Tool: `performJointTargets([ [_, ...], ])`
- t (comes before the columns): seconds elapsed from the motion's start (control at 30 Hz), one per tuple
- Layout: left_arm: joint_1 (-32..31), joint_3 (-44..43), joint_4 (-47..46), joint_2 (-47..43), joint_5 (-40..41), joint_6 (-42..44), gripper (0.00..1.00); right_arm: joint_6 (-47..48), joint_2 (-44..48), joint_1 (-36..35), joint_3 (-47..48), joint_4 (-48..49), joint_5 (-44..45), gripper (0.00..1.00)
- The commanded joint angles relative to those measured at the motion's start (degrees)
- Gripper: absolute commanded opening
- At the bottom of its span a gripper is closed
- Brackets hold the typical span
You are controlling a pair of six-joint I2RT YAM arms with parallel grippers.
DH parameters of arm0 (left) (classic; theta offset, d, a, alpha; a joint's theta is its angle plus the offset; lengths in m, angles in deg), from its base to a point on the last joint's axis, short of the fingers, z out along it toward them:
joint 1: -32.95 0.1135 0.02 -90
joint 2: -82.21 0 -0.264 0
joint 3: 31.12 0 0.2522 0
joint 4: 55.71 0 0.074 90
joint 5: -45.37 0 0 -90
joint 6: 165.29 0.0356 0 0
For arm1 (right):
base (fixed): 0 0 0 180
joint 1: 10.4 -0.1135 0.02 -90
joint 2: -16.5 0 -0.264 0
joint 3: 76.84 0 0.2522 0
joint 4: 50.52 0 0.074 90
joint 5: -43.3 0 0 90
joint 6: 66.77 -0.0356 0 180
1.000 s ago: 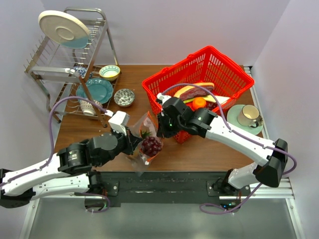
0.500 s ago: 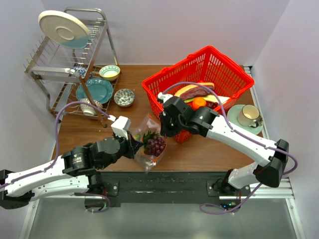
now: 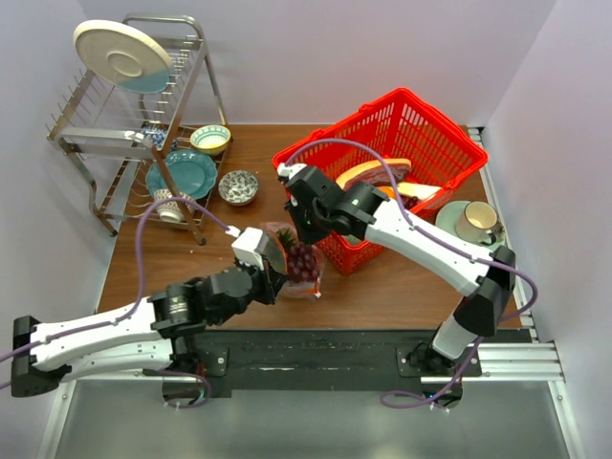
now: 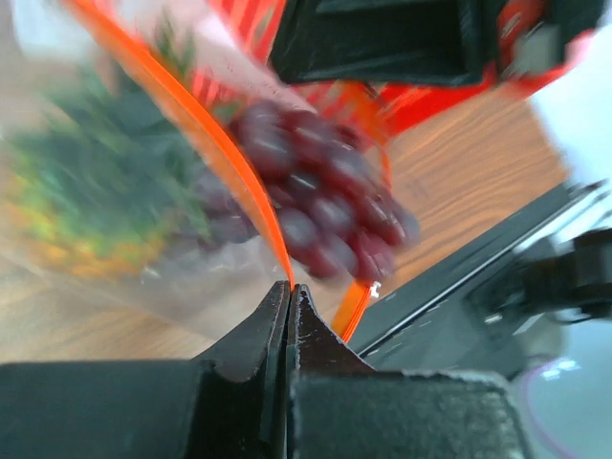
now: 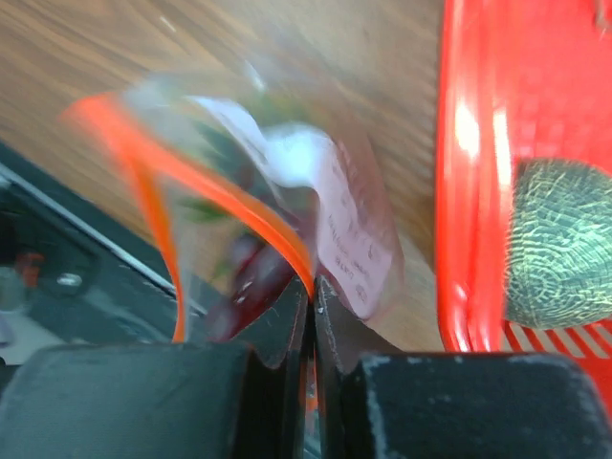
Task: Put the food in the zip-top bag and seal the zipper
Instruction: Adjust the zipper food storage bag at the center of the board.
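The clear crinkly plastic zip-top bag [image 4: 172, 287] has a red-orange zipper strip [image 4: 206, 143] along its mouth and a white label with faint print [image 5: 349, 239]. Through it show a dark purple toy grape bunch [image 4: 320, 206] and a yellow-orange toy pineapple with green crown [image 4: 76, 201]. On the right is a bright red plastic mesh basket [image 3: 421, 132]. On the far left are a teal plate [image 3: 182, 174] and a blue-and-white patterned bowl [image 3: 238, 186]. The wooden table [image 3: 402, 287] is warm brown.
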Motion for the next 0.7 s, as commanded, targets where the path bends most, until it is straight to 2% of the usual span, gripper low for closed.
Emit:
performJointTargets([
  [0.0, 0.63, 3.5, -7.59, 1.53, -0.69, -1.48, 0.0, 1.39, 0.61, 0.18, -1.85, 1.53, 3.85, 0.17],
  [0.07, 0.8, 2.28, -7.16, 1.97, 0.01, -0.77, 0.0, 1.56, 0.61, 0.18, -1.94, 2.15, 4.38, 0.22],
  [0.2, 1.15, 0.86, -5.4, 2.68, 0.54, 0.46, 0.0, 2.09, 0.26, 0.18, -1.5, 2.94, 4.12, 0.23],
  [0.23, 1.24, 0.86, -5.31, 2.59, 0.45, 0.55, 0.0, 2.18, 0.0, 0.18, -1.5, 3.29, 4.03, 0.29],
  [0.27, 1.33, 0.86, -5.31, 2.5, 0.36, 0.55, 0.0, 2.35, -0.26, 0.18, -1.5, 3.38, 4.03, 0.28],
  [0.3, 1.42, 0.78, -5.4, 2.24, 0.19, 0.37, 0.0, 2.53, -0.53, 0.18, -1.41, 3.55, 3.86, 0.2],
  [0.33, 1.42, 0.77, -5.31, 1.98, 0.1, 0.28, 0.0, 2.53, -0.79, 0.18, -1.41, 3.38, 3.51, 0.0],
  [0.57, 2.21, -1.5, -2.41, -1.09, 1.5, 0.19, 0.0, 2.53, -0.71, 0.27, 0.6, 1.19, 4.03, 0.0],
  [0.67, 2.73, -4.22, -1.18, -1.72, 1.16, 0.72, 0.0, 3.93, -1.67, 0.27, 6.74, -3.02, 5.69, 0.0],
])
